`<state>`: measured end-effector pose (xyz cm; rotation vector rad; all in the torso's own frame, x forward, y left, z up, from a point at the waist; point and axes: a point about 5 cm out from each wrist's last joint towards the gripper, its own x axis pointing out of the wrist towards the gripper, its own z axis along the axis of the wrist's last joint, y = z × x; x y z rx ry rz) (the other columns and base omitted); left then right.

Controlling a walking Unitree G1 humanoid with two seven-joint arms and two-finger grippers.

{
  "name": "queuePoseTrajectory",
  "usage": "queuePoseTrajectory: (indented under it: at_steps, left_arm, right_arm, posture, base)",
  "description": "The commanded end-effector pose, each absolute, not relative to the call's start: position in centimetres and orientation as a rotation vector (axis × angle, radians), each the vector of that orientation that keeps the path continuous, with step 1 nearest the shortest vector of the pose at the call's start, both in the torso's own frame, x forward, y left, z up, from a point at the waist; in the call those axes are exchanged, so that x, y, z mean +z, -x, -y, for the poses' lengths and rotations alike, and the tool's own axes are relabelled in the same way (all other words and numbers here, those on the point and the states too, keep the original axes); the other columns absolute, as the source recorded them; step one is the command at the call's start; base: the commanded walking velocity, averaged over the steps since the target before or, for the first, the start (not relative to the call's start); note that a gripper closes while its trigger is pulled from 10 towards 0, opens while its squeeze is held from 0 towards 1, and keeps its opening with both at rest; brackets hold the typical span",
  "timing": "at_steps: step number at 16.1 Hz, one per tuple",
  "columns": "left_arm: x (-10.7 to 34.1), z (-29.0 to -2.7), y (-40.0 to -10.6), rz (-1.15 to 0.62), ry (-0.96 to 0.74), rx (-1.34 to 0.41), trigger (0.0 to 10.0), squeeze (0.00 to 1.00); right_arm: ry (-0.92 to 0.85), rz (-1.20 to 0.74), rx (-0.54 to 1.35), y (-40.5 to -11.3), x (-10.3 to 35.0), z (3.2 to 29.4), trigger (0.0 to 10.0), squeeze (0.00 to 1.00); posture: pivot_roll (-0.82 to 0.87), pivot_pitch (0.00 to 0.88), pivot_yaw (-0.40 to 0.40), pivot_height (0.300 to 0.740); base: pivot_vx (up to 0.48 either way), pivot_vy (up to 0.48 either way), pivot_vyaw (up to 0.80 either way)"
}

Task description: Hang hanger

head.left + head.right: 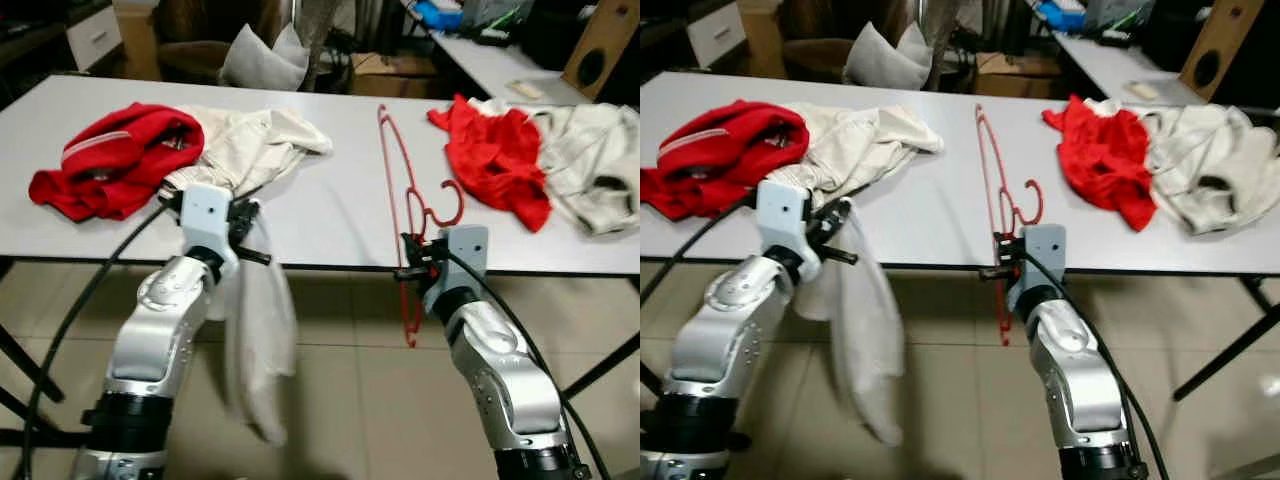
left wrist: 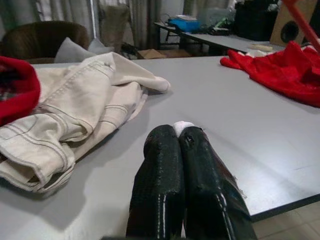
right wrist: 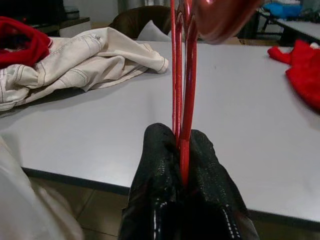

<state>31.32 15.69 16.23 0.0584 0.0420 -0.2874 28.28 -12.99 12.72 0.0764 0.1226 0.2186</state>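
My right pincer (image 1: 410, 262) is clamped on the red hanger (image 1: 400, 170), which is held in the air at the white desk's (image 1: 330, 200) front edge; my left pincer (image 1: 245, 225) pinches a cream garment (image 1: 262, 340) hanging floorward. I judge the next move is lifting the hanger clear toward a rail. Clothes heaps, tiled floor (image 1: 340, 400), cluttered room behind.

The left claw (image 2: 181, 131) is held in the air at the pale grey counter's front edge, its two glossy black fingers (image 2: 160, 180) pressed together — a long white garment (image 2: 182, 126) pinched at the tips, hanging down. Just beside it lies a crumpled cream denim garment with stitched seams (image 2: 75, 115), touching a bright red cloth (image 2: 17, 87). Across the counter — well apart — rests another rumpled red garment (image 2: 280, 70).
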Motion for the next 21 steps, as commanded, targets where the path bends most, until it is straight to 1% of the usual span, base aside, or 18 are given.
queuePoseTrajectory:
  at_steps: [1, 10, 17, 21]
  left_arm:
    - [16.98, -14.93, -31.53, -0.005, -0.062, -0.305, 10.0, 0.00]
    - [16.77, -14.71, -31.53, 0.003, -0.066, -0.303, 10.0, 0.00]
    - [16.60, -14.98, -31.46, 0.002, -0.052, -0.259, 10.0, 0.00]
    - [16.06, -14.87, -31.01, -0.005, -0.037, -0.244, 10.0, 0.00]
  right_arm:
    - [-0.052, -0.105, 0.192, -28.38, 13.05, 13.80, 10.0, 0.00]
    - [-0.051, -0.099, 0.191, -28.67, 13.16, 13.85, 10.0, 0.00]
    - [-0.048, -0.098, 0.197, -28.61, 13.06, 13.82, 10.0, 0.00]
    - [-0.035, -0.102, 0.209, -28.46, 12.92, 13.83, 10.0, 0.00]
  posture:
    - [-0.15, 0.000, -0.027, 0.740]
    - [-0.15, 0.000, -0.033, 0.740]
    - [-0.14, 0.000, -0.032, 0.740]
    - [-0.14, 0.000, -0.051, 0.740]
  base:
    - [0.000, -0.480, 0.00]
    - [0.000, -0.480, 0.00]
    - [0.000, 0.000, 0.00]
    - [0.000, 0.000, 0.00]
